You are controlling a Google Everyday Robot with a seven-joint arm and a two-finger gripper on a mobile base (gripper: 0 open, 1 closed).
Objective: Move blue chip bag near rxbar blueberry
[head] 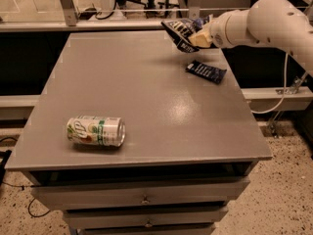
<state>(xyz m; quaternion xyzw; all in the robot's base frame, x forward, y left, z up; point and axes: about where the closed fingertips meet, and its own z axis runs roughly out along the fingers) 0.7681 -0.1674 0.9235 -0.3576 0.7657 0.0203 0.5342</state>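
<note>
**A:** What could go wrong from here, d'you reckon?

**B:** Main worry imo is the release. The tool [198, 37] is letting go of one end of the blue chip bag [178, 32], and most of the bag sticks out tilted on the side away from the arm [274, 18]. Foil's slick & puffy. With the fingers opening, it could slip out and drop near the table's [122, 82] far edge, maybe off the back.

**A:** And the bar?

**B:** The rxbar blueberry [206, 71] lies flat on the table near the right edge, a bit nearer us than the bag. It's thin, prob light, so it'd slide easy. If the tool comes down too tight to it, the bag lands on top or shoves it towards the edge. Needs to end up beside it, not on it.

**A:** The can [96, 130] in the way?

**B:** Nah, it's on its side at the front left, well apart from all that.

**A:** So where's the bag vs the tool, exactly?

**B:** Just being let go by its opening fingers, still up off the table over the far right part. Bag's near the bar but not touching it.
</note>
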